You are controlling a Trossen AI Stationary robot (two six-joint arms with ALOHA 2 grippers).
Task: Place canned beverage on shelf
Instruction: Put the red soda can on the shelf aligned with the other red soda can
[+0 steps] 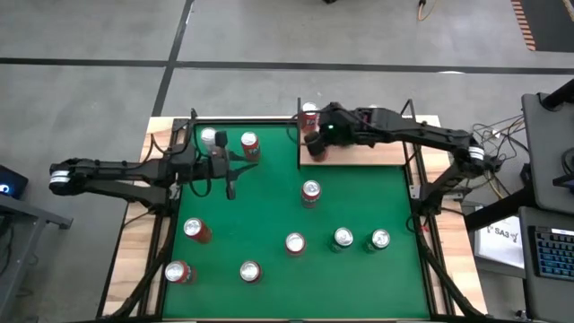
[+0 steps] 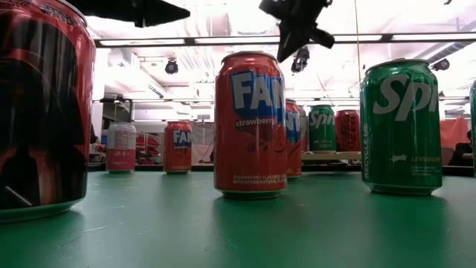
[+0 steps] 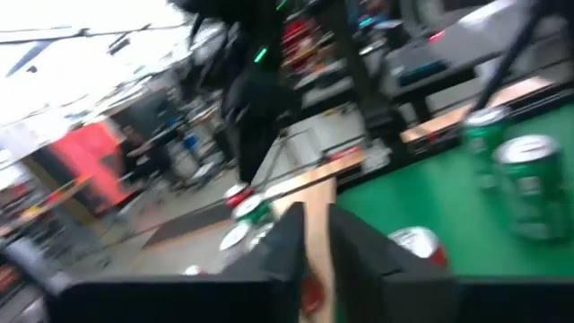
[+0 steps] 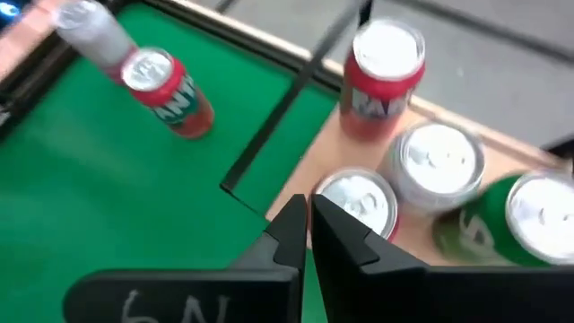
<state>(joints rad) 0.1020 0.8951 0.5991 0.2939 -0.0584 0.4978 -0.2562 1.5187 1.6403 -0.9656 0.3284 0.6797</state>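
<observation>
Right wrist view: the right gripper (image 4: 308, 224) has its two dark fingers pressed together, holding nothing, just above the near corner of the shelf (image 4: 314, 161). Four cans stand upright on that pale board: a silver-topped one (image 4: 359, 202) nearest the fingertips, another silver-topped one (image 4: 437, 166) beside it, a red can (image 4: 381, 76) farther back, and a green can (image 4: 520, 220) to the side. Off the shelf, on the green table (image 4: 117, 206), stands a red Fanta can (image 4: 166, 90).

From above, the shelf sits at the table's far right corner, with the right arm reaching over it.

Left gripper (image 1: 230, 188) is also closed and empty, raised over the far left part of the table, near two cans (image 1: 249, 144). Seven more cans stand spread over the near half of the felt.
</observation>
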